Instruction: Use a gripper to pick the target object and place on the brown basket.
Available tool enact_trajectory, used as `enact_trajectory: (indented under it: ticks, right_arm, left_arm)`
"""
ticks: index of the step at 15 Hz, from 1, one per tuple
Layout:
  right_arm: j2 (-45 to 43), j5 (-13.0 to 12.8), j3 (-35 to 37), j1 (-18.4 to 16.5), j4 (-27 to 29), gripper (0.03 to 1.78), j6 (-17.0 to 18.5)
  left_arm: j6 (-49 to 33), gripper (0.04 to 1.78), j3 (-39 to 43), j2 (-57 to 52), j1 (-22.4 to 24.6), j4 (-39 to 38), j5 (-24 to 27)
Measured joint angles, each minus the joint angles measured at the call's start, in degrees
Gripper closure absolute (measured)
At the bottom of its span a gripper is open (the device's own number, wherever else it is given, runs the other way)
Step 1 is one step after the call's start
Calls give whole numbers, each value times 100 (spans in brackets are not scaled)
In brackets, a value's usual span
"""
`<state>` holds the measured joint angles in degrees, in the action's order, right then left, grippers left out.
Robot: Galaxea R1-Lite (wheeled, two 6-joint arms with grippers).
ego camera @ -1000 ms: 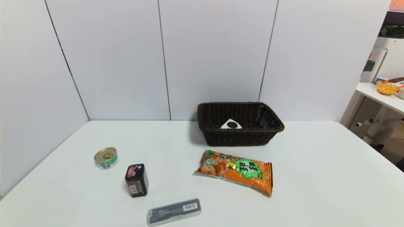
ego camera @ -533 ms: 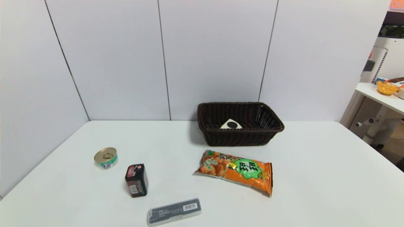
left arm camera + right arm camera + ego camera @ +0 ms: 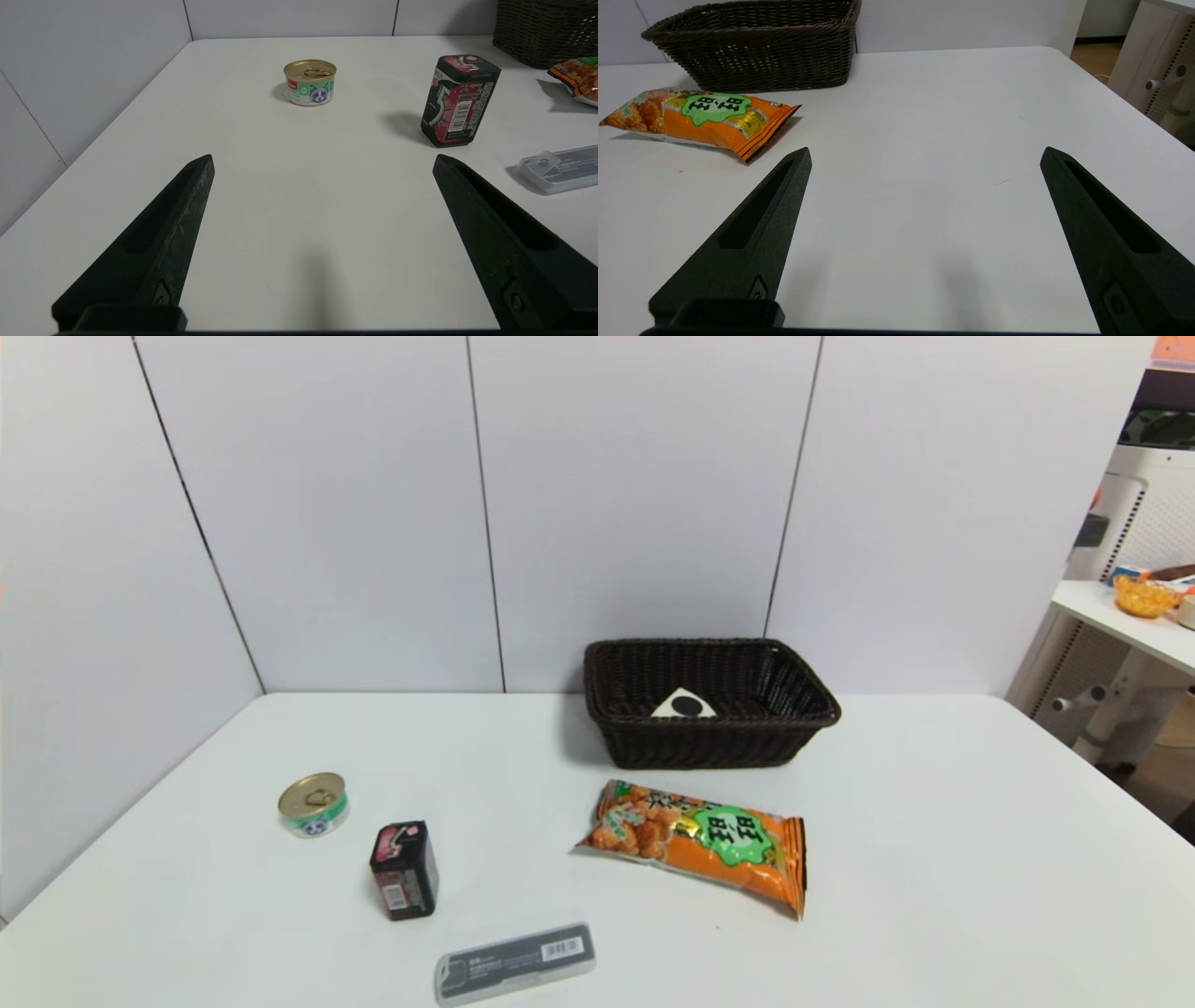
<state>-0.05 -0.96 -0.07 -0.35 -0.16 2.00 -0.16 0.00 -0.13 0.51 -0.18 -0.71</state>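
The toy cake wedge (image 3: 684,704) lies inside the brown basket (image 3: 635,742), showing only its white base with the black dot. The basket stands at the back of the table and also shows in the right wrist view (image 3: 756,65) and at the corner of the left wrist view (image 3: 546,28). My left gripper (image 3: 323,161) is open and empty, low over the near left of the table. My right gripper (image 3: 926,156) is open and empty, low over the near right. Neither gripper shows in the head view.
An orange snack bag (image 3: 700,845) lies in front of the basket. A gold-lidded tin (image 3: 314,804), a dark box with a pink label (image 3: 404,870) and a grey flat case (image 3: 515,962) sit on the left. White walls close the back and left.
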Motion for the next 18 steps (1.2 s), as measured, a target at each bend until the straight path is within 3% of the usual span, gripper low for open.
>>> enact_trajectory:
  ticks: [18]
  right_arm:
    - [0, -35, -2, 2, -2, 12, 4]
  left_arm:
    - [-59, 13, 0, 2, 0, 0, -15]
